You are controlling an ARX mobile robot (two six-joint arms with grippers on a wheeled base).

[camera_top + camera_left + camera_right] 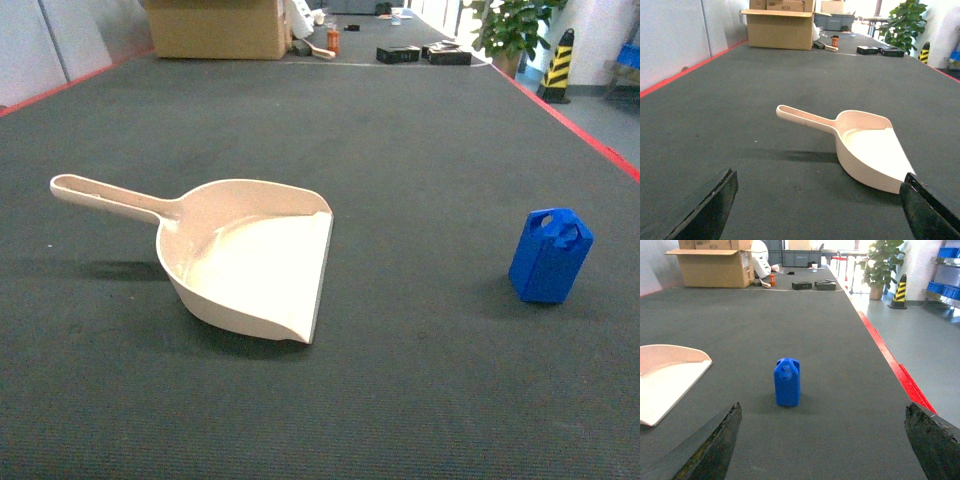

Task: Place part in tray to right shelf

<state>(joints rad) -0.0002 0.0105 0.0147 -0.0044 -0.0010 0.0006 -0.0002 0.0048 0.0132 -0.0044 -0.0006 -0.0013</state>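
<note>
The tray point(250, 260), a cream dustpan-shaped scoop, lies on the dark table mat left of centre, handle pointing far left and flat lip facing right. The part point(550, 255), a small bright-blue block, stands upright on the mat to the right, well apart from the tray. In the left wrist view my left gripper point(820, 180) is open and empty, with the tray point(865, 150) just ahead, near its right finger. My right gripper point(823, 407) is open and empty, with the part point(787, 382) standing ahead of it, slightly left. I cannot make out the right shelf for certain.
A cardboard box point(215, 28) and flat black boxes point(398, 54) sit at the table's far end. The table's red edge point(890, 365) runs along the right, with floor beyond. A metal rack with blue crates point(945, 290) stands far right, near a striped bollard point(900, 287) and a plant point(882, 262).
</note>
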